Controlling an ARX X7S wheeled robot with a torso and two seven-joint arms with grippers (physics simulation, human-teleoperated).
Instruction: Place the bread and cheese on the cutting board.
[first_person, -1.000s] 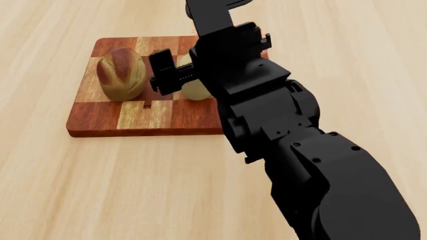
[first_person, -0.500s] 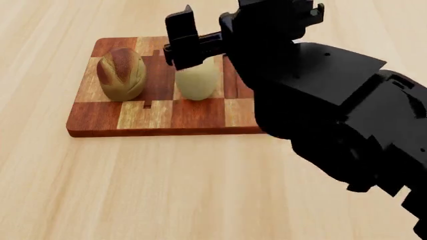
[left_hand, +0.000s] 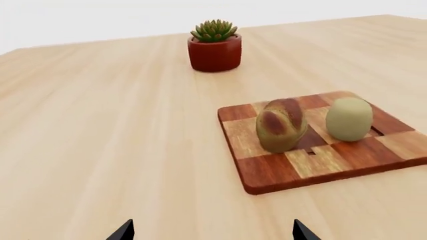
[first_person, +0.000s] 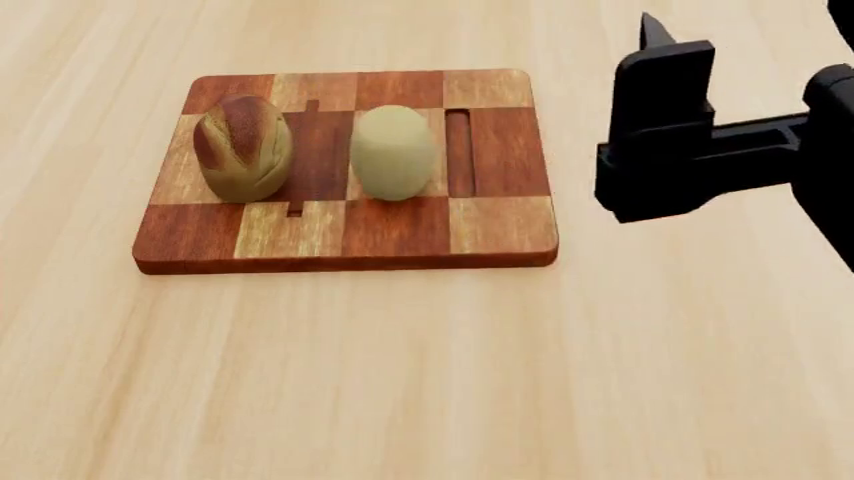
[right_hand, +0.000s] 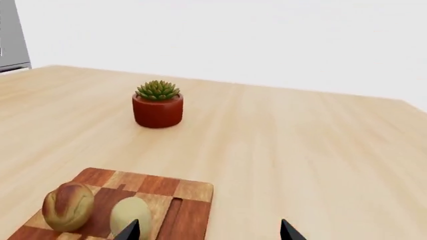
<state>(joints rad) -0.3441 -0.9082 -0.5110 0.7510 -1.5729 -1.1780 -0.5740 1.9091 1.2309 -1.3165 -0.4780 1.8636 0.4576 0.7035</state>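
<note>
Left wrist view first: the bread (left_hand: 282, 124) and the cheese (left_hand: 349, 118) both sit upright on the cutting board (left_hand: 267, 172), close together but apart. Two dark fingertips (left_hand: 122, 232) show at the frame's edge, spread wide with only bare bench (left_hand: 100, 150) between them, so the left jaws are apart and empty. A potted succulent (left_hand: 214, 45) stands well beyond the board.

Head view: the board lies at about ten o'clock, the bread (first_person: 243, 146) on its nine o'clock half, the cheese (first_person: 392, 152) near the middle, just beside a narrow slot (first_person: 459, 152). The right gripper (first_person: 667, 125) hangs at three o'clock, clear of the board's edge; from this side angle its opening cannot be read.

Right wrist view: the right fingertips (right_hand: 130, 231) stand apart, nothing between them. The bread (right_hand: 67, 206), cheese (right_hand: 130, 215) and board (right_hand: 190, 192) are below; the succulent (right_hand: 158, 104) is farther off.

Both foods look placed, so the job seems essentially done. The sound finish would be to lift away and out, clear of the cheese, so that neither rounded piece gets nudged into rolling.
</note>
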